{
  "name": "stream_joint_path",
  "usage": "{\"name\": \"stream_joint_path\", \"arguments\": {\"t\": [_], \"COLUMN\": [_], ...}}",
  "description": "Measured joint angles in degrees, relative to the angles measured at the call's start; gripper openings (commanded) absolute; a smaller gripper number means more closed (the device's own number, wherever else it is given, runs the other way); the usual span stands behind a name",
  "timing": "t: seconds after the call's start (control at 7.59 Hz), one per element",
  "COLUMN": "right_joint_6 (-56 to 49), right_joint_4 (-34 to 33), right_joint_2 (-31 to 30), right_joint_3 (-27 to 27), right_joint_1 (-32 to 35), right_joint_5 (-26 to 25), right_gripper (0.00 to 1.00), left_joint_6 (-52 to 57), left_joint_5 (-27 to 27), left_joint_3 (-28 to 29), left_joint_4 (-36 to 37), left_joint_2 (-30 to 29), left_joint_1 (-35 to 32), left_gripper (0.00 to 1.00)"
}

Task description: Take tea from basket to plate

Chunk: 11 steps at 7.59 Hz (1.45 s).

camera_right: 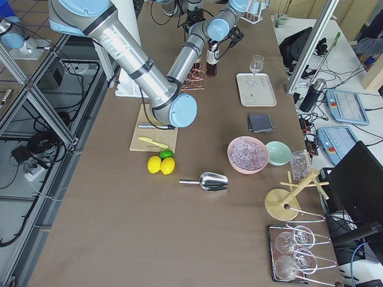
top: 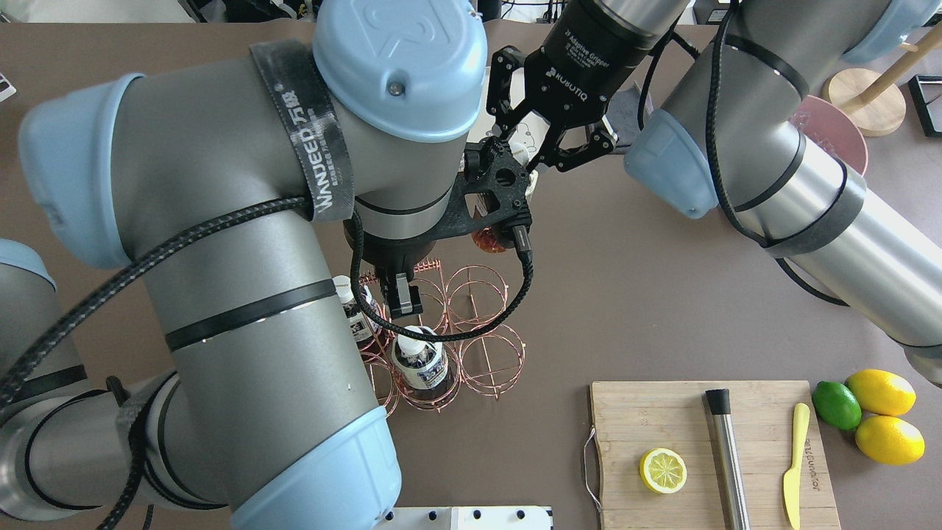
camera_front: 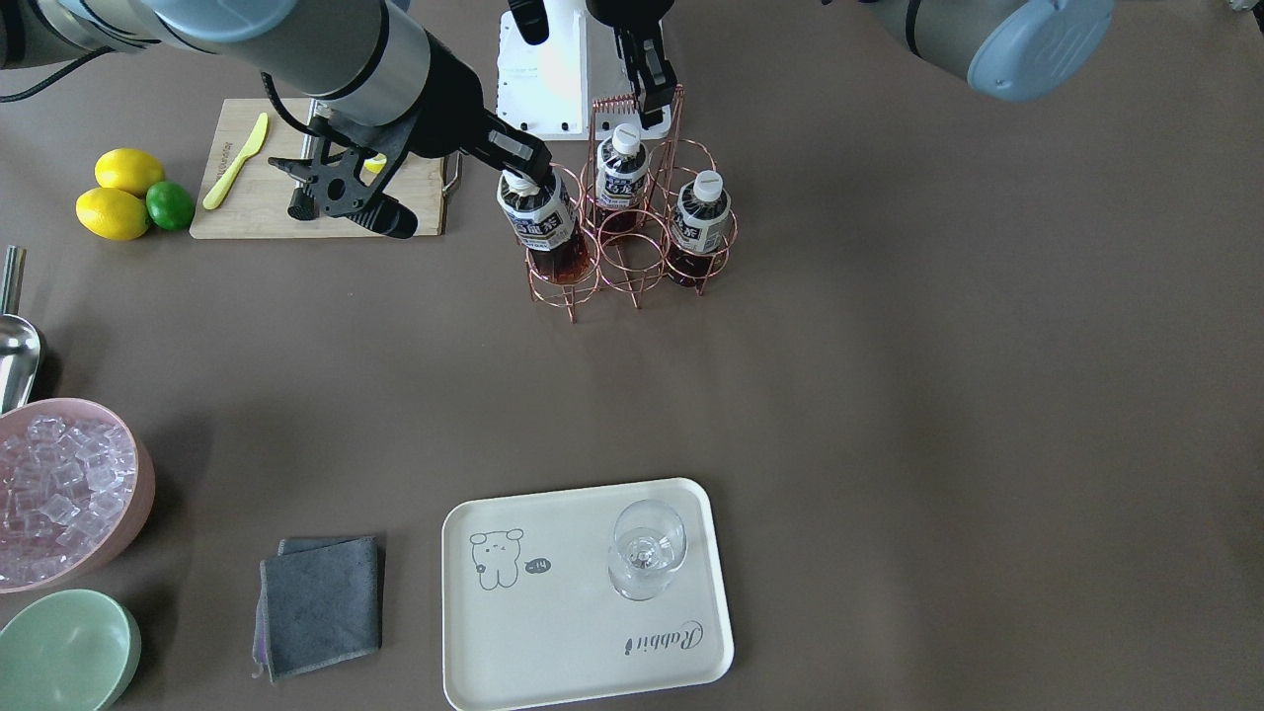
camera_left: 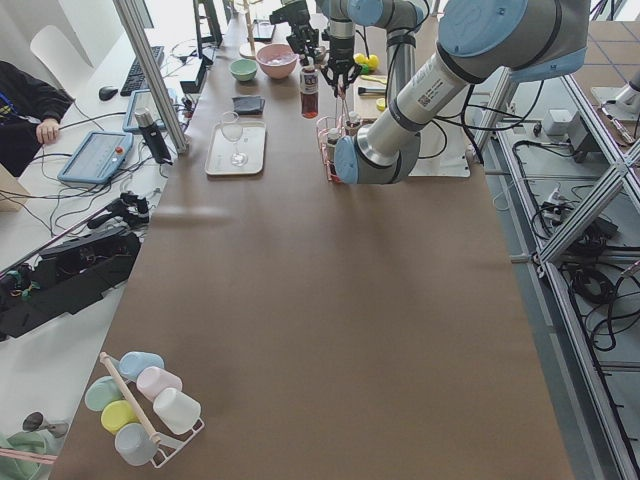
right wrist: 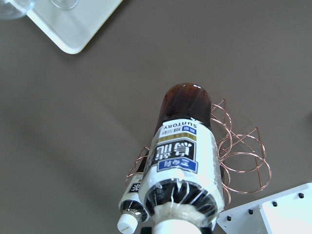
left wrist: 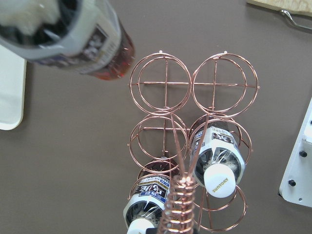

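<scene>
Jaws: right gripper (camera_front: 523, 170) clamped on the tea bottle (camera_front: 541, 219) neck, left gripper (camera_front: 652, 99) seemingly pinching the basket (camera_front: 632, 269) handle | bottle tilted, lifted clear beside basket near tabletop's robot-side edge | extraction apparently done; carry to plate (camera_front: 553, 642) at operator-side edge and release remain

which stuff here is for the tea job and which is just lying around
For the job: held tea bottle, basket, plate, right gripper.
Lying about: cutting board, lemons, lime, ice bowl, green bowl, grey cloth, glass, scoop.
</scene>
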Motion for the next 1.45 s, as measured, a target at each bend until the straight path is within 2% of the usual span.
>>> {"name": "stream_joint_path", "arguments": {"t": [0.13, 0.53, 1.19, 1.45], "right_joint_6": [-0.23, -7.1, -23.68, -26.73], "right_joint_4": [-0.05, 0.0, 0.33, 0.77], "right_joint_2": [1.74, 10.89, 12.47, 12.66], "right_joint_3": [-2.17, -18.24, -33.27, -36.99], "right_joint_1": [1.79, 5.82, 8.26, 8.43], "right_joint_5": [0.7, 1.49, 1.11, 0.83], "right_gripper": [0.0, 0.0, 0.0, 0.0], "left_joint_6": [0.21, 0.34, 2.29, 4.11], "left_joint_5": [-0.03, -0.05, -0.24, -1.53], "left_joint_3": [-0.06, 0.05, -0.64, -1.14], "left_joint_4": [0.16, 0.41, 2.02, 3.7], "left_joint_2": [-0.06, -0.26, -0.62, -1.22], "left_joint_1": [-0.06, -0.08, -1.54, -4.34], "left_gripper": [0.0, 0.0, 0.0, 0.0]}}
